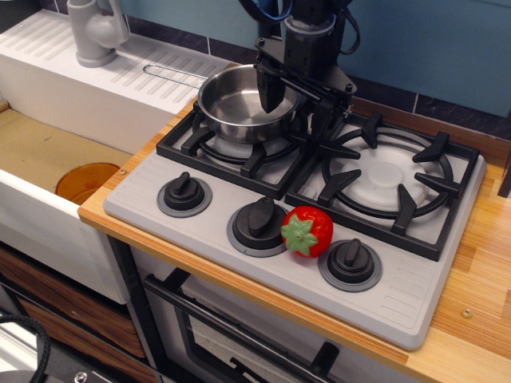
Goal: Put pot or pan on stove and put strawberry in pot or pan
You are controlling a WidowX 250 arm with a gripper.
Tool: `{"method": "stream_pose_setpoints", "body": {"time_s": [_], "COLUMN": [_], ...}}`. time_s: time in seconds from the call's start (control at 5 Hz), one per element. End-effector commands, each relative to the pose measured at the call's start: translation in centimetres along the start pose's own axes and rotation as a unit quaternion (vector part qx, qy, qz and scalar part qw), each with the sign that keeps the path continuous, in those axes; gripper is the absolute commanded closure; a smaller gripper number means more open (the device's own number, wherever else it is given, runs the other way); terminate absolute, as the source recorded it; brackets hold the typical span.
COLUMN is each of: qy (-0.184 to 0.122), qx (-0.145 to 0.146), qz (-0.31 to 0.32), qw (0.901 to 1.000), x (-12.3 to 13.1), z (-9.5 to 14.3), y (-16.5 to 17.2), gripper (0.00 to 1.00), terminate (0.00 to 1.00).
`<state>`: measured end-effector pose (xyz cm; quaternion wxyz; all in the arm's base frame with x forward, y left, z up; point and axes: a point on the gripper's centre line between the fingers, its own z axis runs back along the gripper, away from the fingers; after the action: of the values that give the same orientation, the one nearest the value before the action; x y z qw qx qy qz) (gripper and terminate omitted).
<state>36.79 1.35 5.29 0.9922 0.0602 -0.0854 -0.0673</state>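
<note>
The pan (247,102) sits on the left burner of the stove (303,199), resting on the black grate, with its thin wire handle reaching back and to the left over the white drainboard (104,72). The gripper (297,102) is low over the pan's right rim, its fingers (267,89) spread apart with nothing held: one finger hangs inside the bowl of the pan and the other stands outside it, over the strip of grate between the two burners, so the rim lies between them. Whether either finger touches the rim cannot be told. The strawberry (307,231) lies on the grey front panel of the stove, between the middle knob (257,221) and the right knob (350,262), just beside both and well apart from the pan. The stove rests on a wooden surface (479,279), with a sink (48,159) to its left.
</note>
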Motion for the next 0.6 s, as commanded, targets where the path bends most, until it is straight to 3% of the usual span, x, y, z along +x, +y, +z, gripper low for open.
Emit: {"method": "stream_pose_setpoints", "body": {"time_s": [0.0,0.2,0.4], "qy": [-0.005,0.002,0.003], "qx": [0.013,0.017,0.014], "qz": [0.016,0.027,0.028], "qw": [0.9998,0.9995,0.9995], "x": [0.49,0.72,0.97], "z": [0.36,0.42,0.48], "y": [-0.17,-0.20,-0.05], "gripper": [0.00,1.00,1.00], "terminate": [0.00,0.00,0.00]}}
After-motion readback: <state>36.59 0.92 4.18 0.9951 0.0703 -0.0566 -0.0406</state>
